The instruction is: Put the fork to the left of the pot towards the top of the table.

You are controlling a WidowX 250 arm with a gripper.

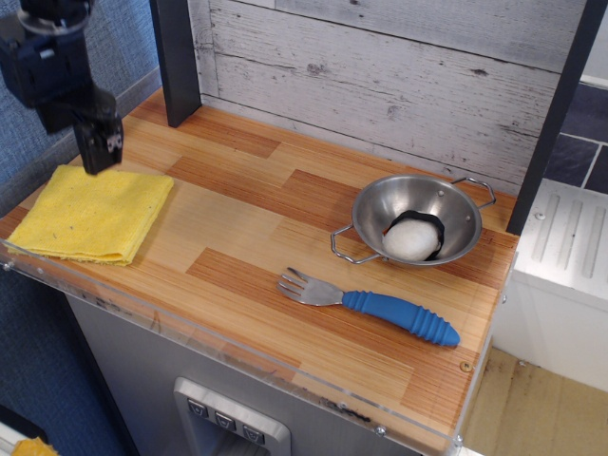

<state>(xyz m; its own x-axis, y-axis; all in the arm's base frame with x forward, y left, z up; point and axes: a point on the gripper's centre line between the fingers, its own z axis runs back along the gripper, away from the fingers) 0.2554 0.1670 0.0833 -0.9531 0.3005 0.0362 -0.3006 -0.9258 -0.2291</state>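
The fork [372, 302] lies flat on the wooden table [247, 218] near the front right, its silver tines pointing left and its ribbed blue handle pointing right. The steel pot [416, 218] stands just behind it, with a white and black object inside. My gripper [99, 150] hangs at the far left, above the back edge of the yellow cloth, far from the fork. Its fingers look closed together and hold nothing.
A folded yellow cloth [92, 213] lies at the left front. A dark post [178, 59] stands at the back left and another [556, 114] at the right. A grey plank wall runs along the back. The clear acrylic edge [237, 350] lines the front.
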